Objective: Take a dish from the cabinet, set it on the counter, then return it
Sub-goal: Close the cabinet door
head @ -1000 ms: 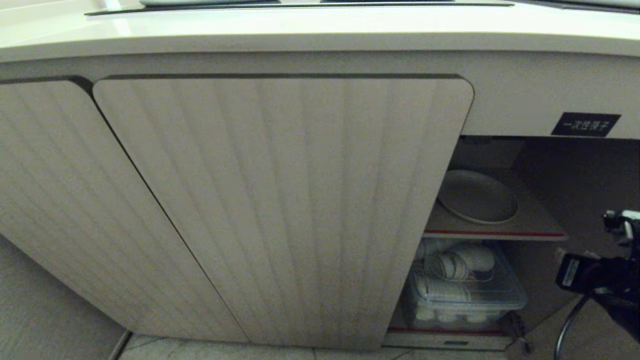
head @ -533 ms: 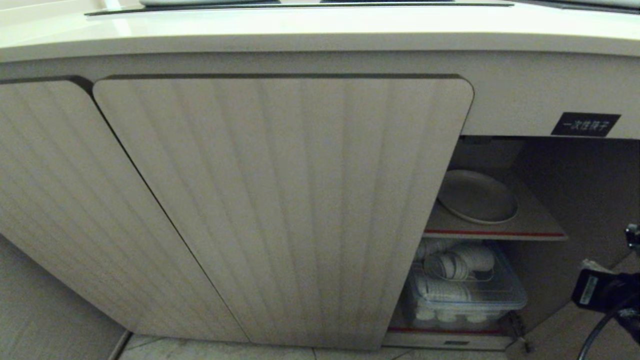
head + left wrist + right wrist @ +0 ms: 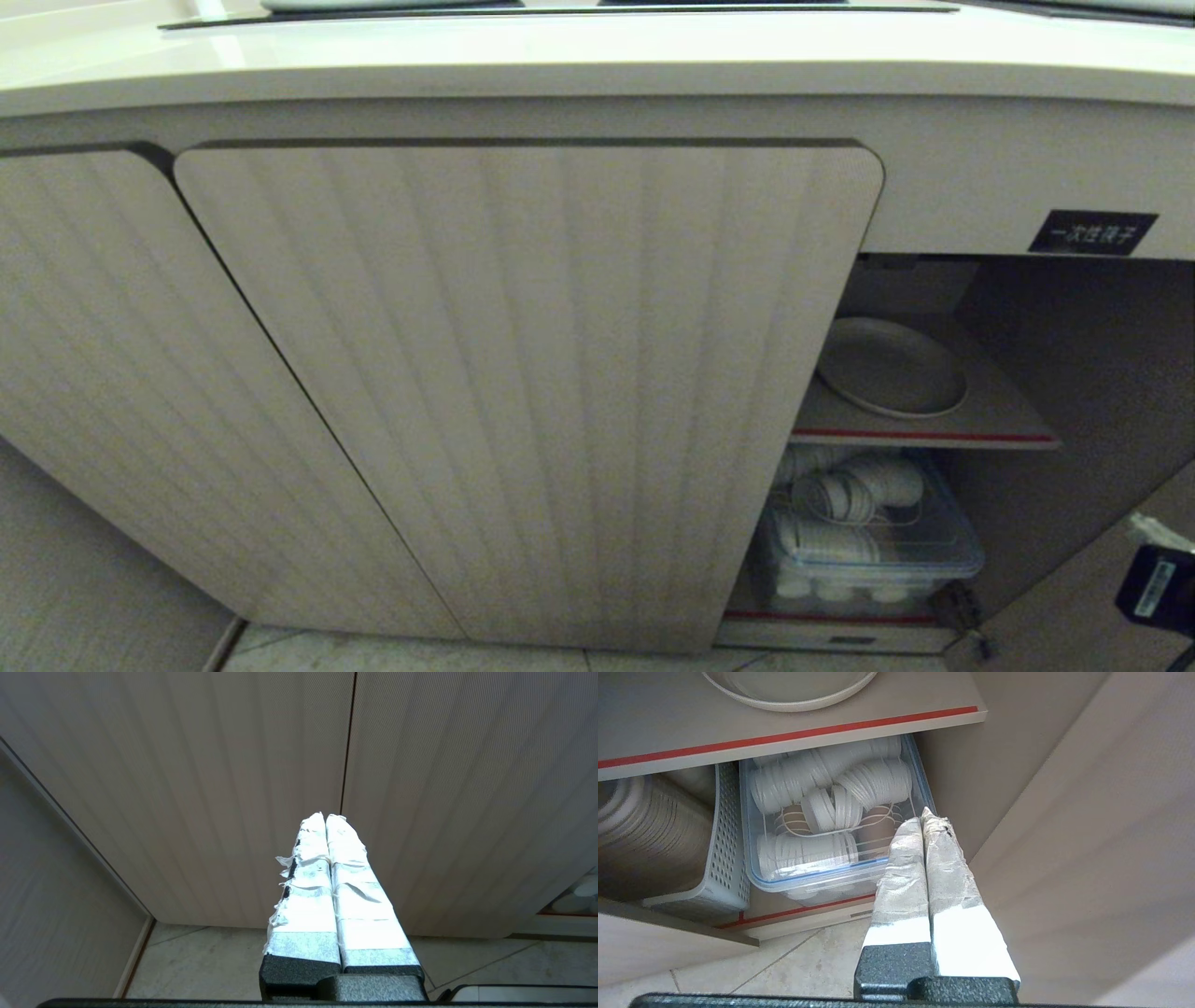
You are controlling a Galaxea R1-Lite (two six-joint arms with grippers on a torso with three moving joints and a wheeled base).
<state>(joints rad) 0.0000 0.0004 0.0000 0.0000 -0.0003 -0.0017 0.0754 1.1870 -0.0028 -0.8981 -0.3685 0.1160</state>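
One dish [image 3: 892,366] on the cabinet [image 3: 523,392] shelf, two ribbed doors

Cream dish [image 3: 890,365] flat on cabinet shelf [image 3: 990,415]

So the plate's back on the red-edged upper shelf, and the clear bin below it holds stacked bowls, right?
Not bowls. The clear bin holds sleeves of stacked paper cups lying on their sides, as the right wrist view shows. The plate does sit on the red-edged upper shelf.
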